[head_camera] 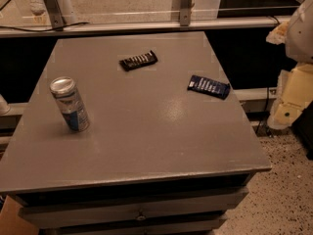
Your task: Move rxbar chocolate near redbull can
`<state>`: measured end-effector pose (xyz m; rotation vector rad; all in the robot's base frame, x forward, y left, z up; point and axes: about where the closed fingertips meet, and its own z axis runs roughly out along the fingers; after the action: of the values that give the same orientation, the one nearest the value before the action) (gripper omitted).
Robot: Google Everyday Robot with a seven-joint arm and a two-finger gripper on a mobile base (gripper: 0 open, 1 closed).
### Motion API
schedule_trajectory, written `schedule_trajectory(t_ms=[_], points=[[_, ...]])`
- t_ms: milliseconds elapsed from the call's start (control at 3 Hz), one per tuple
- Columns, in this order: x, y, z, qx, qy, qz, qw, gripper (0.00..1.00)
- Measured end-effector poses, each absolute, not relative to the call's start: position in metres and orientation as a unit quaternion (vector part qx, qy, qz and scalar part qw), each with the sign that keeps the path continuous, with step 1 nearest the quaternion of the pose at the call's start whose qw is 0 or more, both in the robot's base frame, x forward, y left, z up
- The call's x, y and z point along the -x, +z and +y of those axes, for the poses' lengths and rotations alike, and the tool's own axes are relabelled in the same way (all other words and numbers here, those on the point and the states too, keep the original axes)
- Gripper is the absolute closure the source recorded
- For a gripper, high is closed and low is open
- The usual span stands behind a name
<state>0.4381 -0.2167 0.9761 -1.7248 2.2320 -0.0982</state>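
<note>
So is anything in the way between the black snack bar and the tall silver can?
No. Only bare grey tabletop separates the flat black rxbar chocolate from the slim silver-blue redbull can. The dark blue bar wrapper lies off right. The gripper is at the right edge.

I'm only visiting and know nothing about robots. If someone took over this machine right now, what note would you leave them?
Pincer: it looks to be the pale cream part at the right edge, beside the grey table and touching nothing on it.
Things: the flat black snack-bar wrapper with white lettering, the rxbar chocolate, lies at the far middle. The slim silver and blue drink can, the redbull can, stands upright near the left edge, well apart from it. A dark blue bar wrapper lies on the right.
Done: nothing yet.
Left: pick up the black bar and set it beside the can.
</note>
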Motion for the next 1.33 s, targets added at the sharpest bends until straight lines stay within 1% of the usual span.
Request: schedule_trajectory(t_ms=[333, 667, 1000, 1333], points=[[-0.438, 0.976, -0.217, 0.603, -0.034, 0.781, 0.159, 0.00], [-0.450, 0.974, -0.207, 0.618, -0.015, 0.765, 0.178, 0.00], [-0.482, 0.964, -0.186, 0.642, 0.016, 0.735, 0.220, 0.00], [-0.525, 0.954, -0.154, 0.661, 0.042, 0.703, 0.259, 0.00]])
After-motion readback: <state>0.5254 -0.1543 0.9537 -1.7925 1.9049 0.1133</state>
